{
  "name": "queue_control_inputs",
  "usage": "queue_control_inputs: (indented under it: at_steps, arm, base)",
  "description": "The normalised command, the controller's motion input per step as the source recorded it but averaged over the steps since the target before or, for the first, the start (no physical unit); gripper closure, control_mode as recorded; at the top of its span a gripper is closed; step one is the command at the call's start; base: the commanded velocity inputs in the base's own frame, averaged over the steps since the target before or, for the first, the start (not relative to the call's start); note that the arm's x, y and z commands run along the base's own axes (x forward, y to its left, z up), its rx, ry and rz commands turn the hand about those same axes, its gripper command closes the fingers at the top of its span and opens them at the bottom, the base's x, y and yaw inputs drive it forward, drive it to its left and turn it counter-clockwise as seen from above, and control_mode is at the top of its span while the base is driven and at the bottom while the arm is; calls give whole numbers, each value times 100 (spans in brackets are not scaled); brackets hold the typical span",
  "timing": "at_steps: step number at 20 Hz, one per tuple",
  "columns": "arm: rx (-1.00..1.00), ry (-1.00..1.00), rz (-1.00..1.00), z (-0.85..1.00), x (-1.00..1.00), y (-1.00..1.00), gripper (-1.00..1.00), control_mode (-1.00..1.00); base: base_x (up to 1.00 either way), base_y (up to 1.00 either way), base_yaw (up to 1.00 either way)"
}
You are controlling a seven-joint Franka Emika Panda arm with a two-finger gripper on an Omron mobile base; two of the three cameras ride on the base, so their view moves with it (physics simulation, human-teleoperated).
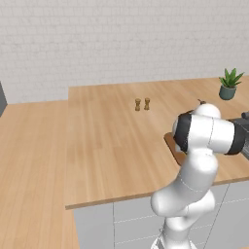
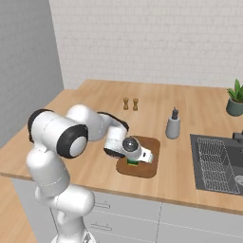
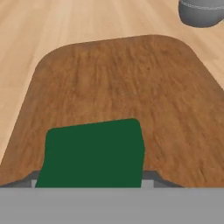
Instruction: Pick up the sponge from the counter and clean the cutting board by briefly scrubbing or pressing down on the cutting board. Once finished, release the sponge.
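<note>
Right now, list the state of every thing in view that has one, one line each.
sponge: green face up, lying on the cutting board, between the gripper's fingers
cutting board: flat on the counter, mostly bare
gripper: down over the sponge; grip cannot be told
soap dispenser: upright beside the board
two shakers: upright
potted plant: upright

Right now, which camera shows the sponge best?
The hand view: the sponge sits large and green on the cutting board. The right base view gives a green sliver under the claw; the left base view gives nothing useful.
</note>
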Motion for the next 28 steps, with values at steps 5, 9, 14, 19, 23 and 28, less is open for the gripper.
queue_control_inputs:
  at_steps: [5, 9, 14, 19, 23, 28]
  arm:
    - [0, 5, 0, -43, -100, 0, 100, -100]
    - [0, 9, 0, -60, -79, 0, 100, -100]
    - [0, 16, 0, -41, -13, -11, 100, -100]
    - [2, 3, 0, -27, -26, -53, 100, -100]
    - [4, -8, 0, -19, -32, -51, 100, -100]
    - [8, -8, 0, -41, -17, -27, 100, -100]
  base:
    - [0, 0, 0]
    - [0, 0, 0]
    - [0, 0, 0]
    - [0, 0, 0]
    - [0, 0, 0]
    - [0, 0, 0]
